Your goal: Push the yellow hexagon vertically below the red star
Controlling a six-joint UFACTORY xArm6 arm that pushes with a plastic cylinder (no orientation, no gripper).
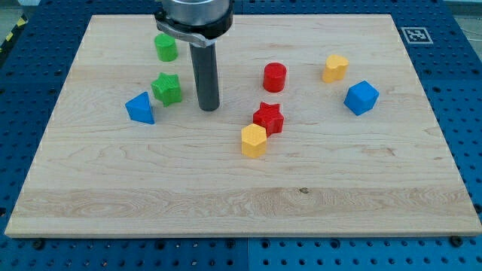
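Standing on the wooden board (226,203), my tip (208,108) has no pincer and touches no block. The yellow hexagon block (254,141) lies touching the red star block (268,117), below-left of it.

Arm housing (192,16) cut off by the view's top edge; upper portion not visible. Green cylinder (166,47) touched at its top right by the housing rim, possibly slightly overlapped. Red star (269,117) partly covered at lower left by yellow hexagon (254,140); contact between them likely, not confirmed. Marker tag (416,34) at table (316,203) top right too small to read. Black-yellow stripe (13,31) clipped at the view's left.
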